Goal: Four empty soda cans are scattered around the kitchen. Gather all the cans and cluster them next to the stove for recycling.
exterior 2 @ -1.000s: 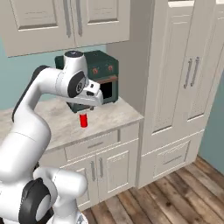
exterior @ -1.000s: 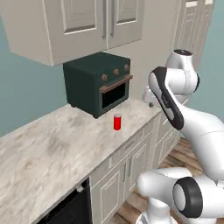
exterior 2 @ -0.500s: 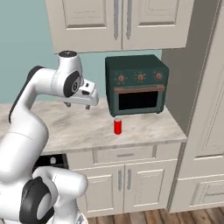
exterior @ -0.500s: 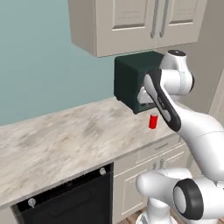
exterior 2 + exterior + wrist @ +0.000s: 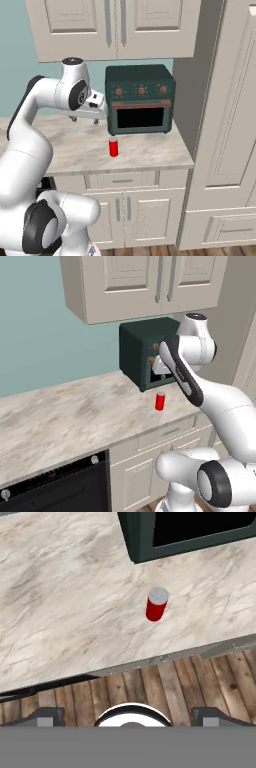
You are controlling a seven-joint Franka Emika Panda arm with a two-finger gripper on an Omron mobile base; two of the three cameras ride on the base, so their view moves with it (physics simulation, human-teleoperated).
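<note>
On the marble counter (image 5: pixel 60 416), a red soda can (image 5: pixel 160 401) stands upright.

No readable text anywhere.
The red soda can (image 5: pixel 156 605) at the centre of the hand view and the dark green toaster oven (image 5: pixel 140 98) carry no legible label, brand or number.

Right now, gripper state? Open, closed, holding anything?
Gripper: open; it is raised above the counter and holds nothing. The red can stands untouched in front of the toaster oven.
</note>
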